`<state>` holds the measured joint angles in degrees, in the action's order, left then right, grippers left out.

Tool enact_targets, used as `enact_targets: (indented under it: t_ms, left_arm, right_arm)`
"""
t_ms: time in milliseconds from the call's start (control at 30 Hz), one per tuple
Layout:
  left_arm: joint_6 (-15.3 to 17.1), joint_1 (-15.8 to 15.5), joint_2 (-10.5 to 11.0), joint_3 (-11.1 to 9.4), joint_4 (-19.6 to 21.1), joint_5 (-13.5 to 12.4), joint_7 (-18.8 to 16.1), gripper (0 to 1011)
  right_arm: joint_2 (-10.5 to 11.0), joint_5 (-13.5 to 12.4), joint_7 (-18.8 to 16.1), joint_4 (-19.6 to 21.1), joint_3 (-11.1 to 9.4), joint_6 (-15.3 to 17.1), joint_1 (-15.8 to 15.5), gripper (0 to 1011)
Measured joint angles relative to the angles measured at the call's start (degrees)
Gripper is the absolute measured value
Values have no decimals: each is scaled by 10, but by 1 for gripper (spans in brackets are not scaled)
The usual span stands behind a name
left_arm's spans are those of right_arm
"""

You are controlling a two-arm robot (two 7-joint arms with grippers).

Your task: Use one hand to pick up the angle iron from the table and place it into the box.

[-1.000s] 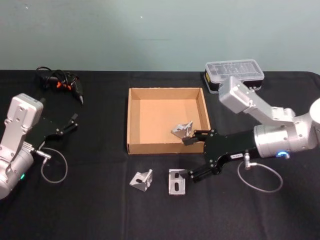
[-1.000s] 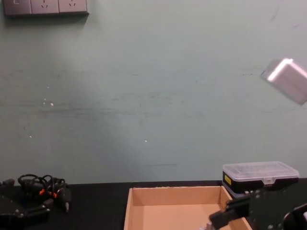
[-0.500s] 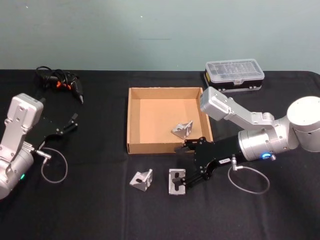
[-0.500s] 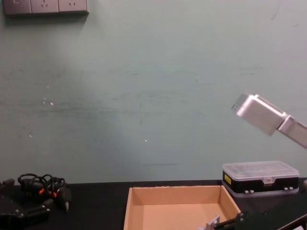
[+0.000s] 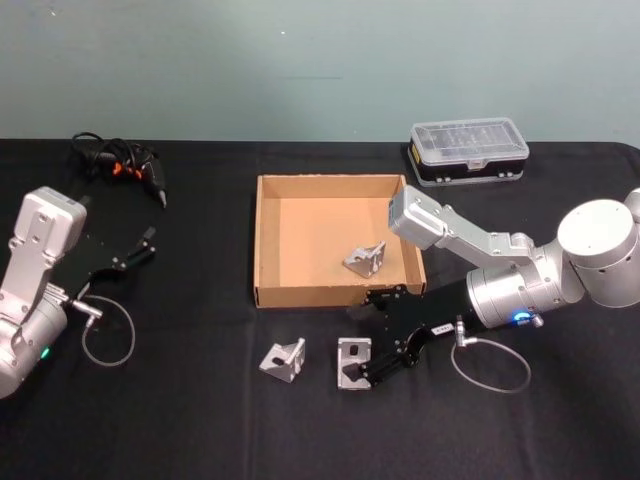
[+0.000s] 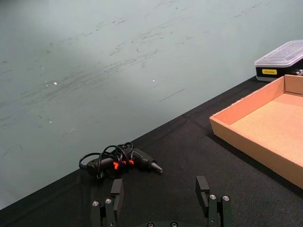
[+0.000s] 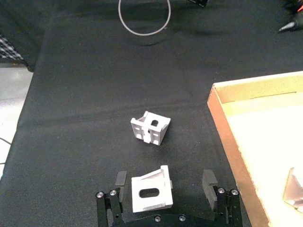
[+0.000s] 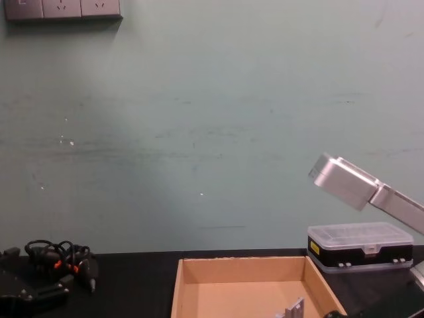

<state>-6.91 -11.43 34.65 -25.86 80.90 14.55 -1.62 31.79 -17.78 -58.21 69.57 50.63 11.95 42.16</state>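
One silver angle iron (image 5: 354,362) lies on the black table (image 5: 200,420) just in front of the box (image 5: 320,296). My right gripper (image 5: 371,338) is open and low over it. In the right wrist view this angle iron (image 7: 150,194) sits between the two spread fingers (image 7: 209,182), untouched. A second angle iron (image 5: 284,360) lies to its left, apart from the gripper (image 7: 150,127). A third angle iron (image 5: 364,259) rests inside the tan box (image 8: 242,265). My left gripper (image 5: 135,250) is parked at the table's left side, open and holding nothing (image 6: 159,189).
A black case with a clear lid (image 5: 468,150) stands behind the box at the right. A bundle of black cable with a tool (image 5: 125,165) lies at the far left. Wire loops hang by each wrist (image 5: 108,335).
My right gripper has moved from the box's front right corner down and to the left. It now straddles the angle iron on the table. The left arm has not moved.
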Motion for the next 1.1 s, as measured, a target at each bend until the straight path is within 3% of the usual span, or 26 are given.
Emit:
enact_targets:
  t_ms: [533, 867, 1100]
  left_arm:
    - [0, 0, 0, 0, 0, 0, 0, 1000]
    - [0, 0, 0, 0, 0, 0, 0, 1000]
    - [0, 0, 0, 0, 0, 0, 0, 1000]
  right_arm:
    - [-1, -4, 1, -11, 10, -1, 1, 997]
    - [-1, -6, 2, -11, 13, -4, 2, 754]
    - [2, -6, 2, -10, 14, -6, 2, 516]
